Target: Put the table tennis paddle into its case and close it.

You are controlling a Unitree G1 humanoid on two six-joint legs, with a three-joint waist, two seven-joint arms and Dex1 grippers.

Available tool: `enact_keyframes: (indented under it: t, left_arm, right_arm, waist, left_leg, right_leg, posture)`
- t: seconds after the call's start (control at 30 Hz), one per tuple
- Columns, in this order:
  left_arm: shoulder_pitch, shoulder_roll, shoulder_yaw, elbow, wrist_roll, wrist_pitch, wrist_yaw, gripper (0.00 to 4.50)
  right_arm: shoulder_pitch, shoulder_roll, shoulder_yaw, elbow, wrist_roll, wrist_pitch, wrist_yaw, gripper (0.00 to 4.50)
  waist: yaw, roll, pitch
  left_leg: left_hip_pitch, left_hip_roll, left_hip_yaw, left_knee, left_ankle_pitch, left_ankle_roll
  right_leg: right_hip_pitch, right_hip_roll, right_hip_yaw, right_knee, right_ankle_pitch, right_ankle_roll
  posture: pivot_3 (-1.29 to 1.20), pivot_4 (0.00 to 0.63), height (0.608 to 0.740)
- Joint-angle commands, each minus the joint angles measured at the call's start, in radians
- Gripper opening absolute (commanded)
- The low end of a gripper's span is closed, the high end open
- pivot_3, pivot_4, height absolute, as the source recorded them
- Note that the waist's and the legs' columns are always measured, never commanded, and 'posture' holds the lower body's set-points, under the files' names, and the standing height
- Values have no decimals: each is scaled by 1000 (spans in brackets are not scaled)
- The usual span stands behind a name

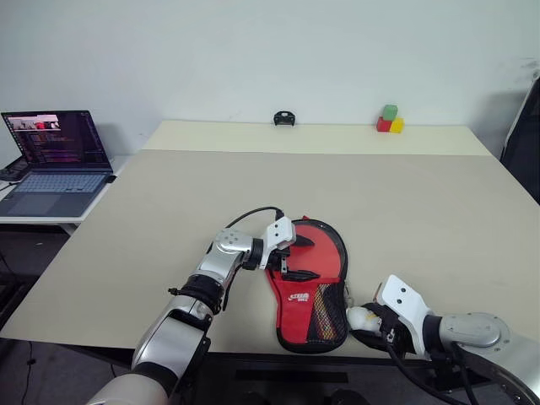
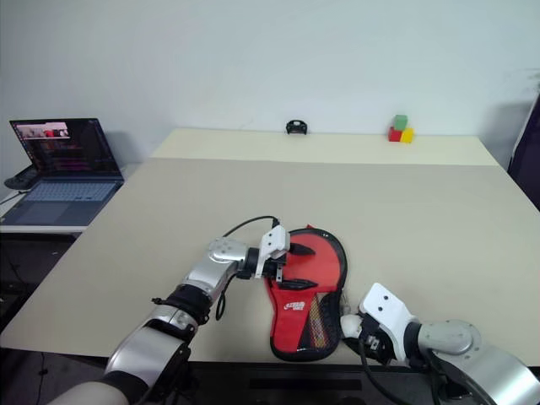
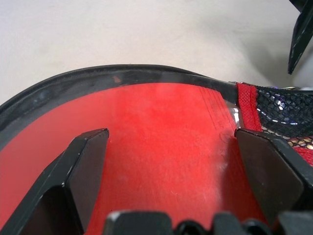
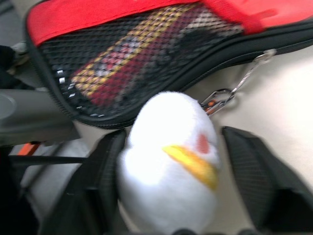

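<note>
Surface: wide beige tabletop (image 1: 405, 211) against a pale wall, lying bare around the work, giving open room beyond the case.
Far left: open dark laptop (image 1: 55, 160) sitting on a lower side desk, well apart from the task.
Back edge: small black object (image 1: 284, 118) and green, red and yellow blocks (image 1: 389, 120) standing far off, not obstructing.
Left gripper (image 1: 295, 257): reaching in from the left, its two black fingers standing wide over the red face, gripping nothing.
Paddle: flat table tennis paddle with round red rubber face (image 1: 316, 249) lying inside the case, handle showing through the mesh; judged stiff, light, smooth-faced.
Case: paddle-shaped black-trimmed red fabric zip pouch with mesh panel (image 1: 325, 316) lying at the near table edge, narrow end nearly overhanging; judged soft and likely sliding if pulled unbraced.
Hold point: small white plush duck-shaped pull (image 4: 168, 171) hanging by a metal clasp (image 4: 222, 95) off the case rim, judged the zip's handle.
Right gripper (image 1: 371, 325): at the near edge, its fingers sitting either side of the pull, half-closed, grip not certain.
</note>
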Motion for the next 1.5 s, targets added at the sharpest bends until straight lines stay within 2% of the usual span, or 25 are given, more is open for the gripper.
enact_keyframes:
  t: [0.03, 0.13, 0.23, 0.53, 0.67, 1.0, 1.13, 1.33, 1.5]
  left_arm:
    - [7, 23, -27, 47, 31, 10, -91, 4500]
    - [-3, 31, -40, 89, 49, 13, -129, 4500]
    - [-12, 26, -47, 126, 61, 15, -140, 4500]
    - [-20, -9, -43, 180, 73, 8, -124, 4500]
    - [-39, -66, -28, 211, 65, 45, -77, 4500]
    - [-72, -112, -28, 257, 86, 34, -61, 4500]
    - [-88, -129, -28, 277, 94, 29, -55, 4500]
    - [-117, -163, -31, 316, 113, 10, -42, 4500]
    - [-141, -196, -28, 342, 133, -10, -24, 4500]
  right_arm:
    - [-11, -21, -21, 15, -11, -32, 29, 1506]
    - [-41, -45, -67, 39, 10, -24, 64, 650]
    - [-55, -79, -123, 62, 30, -19, 107, 195]
    - [-56, -195, -258, 91, 105, -6, 236, 186]
    - [15, -234, -311, 16, 202, -4, 348, 179]
    - [174, -291, -392, -97, 257, -14, 422, 178]
    - [239, -297, -437, -136, 274, -12, 431, 178]
    - [424, -272, -479, -268, 294, -10, 394, 177]
    - [518, -333, -362, -269, 368, -162, 266, 177]
  waist:
    - [-1, 0, 0]
    - [-5, 0, 0]
    - [-8, 0, -1]
    - [-8, -1, -1]
    - [1, -1, -2]
    - [44, -1, -3]
    - [47, -2, -3]
    - [48, -3, -3]
    - [44, -7, -5]
  left_leg:
    - [0, 0, 0, 0, 0, 0]
    - [0, 0, -1, 0, 0, 0]
    - [0, 0, -1, 0, 0, 0]
    - [10, 0, -4, -1, 0, 0]
    - [9, 0, -4, -1, 0, 0]
    - [8, -2, -8, 0, 0, 0]
    - [8, -2, -9, 0, 0, 0]
    - [7, -3, -10, 0, 0, 1]
    - [9, -3, -9, 0, -1, 1]
  right_leg:
    - [0, 0, 0, 0, 0, 0]
    - [1, 0, -2, 0, 0, 0]
    - [1, 1, -3, 0, 0, 0]
    - [12, 0, -6, -4, -1, 0]
    - [13, 0, -7, -4, -1, 0]
    - [16, -1, -8, -7, -1, 1]
    - [17, -1, -9, -8, -2, 2]
    - [17, -1, -10, -9, -2, 3]
    - [18, -1, -9, -8, -3, 4]
  posture:
    - [0, 150, 740]
    - [0, 150, 740]
    - [0, 150, 740]
    - [0, 150, 740]
    - [0, 150, 740]
    - [0, 150, 740]
    - [0, 150, 740]
    - [0, 150, 740]
    - [0, 150, 740]
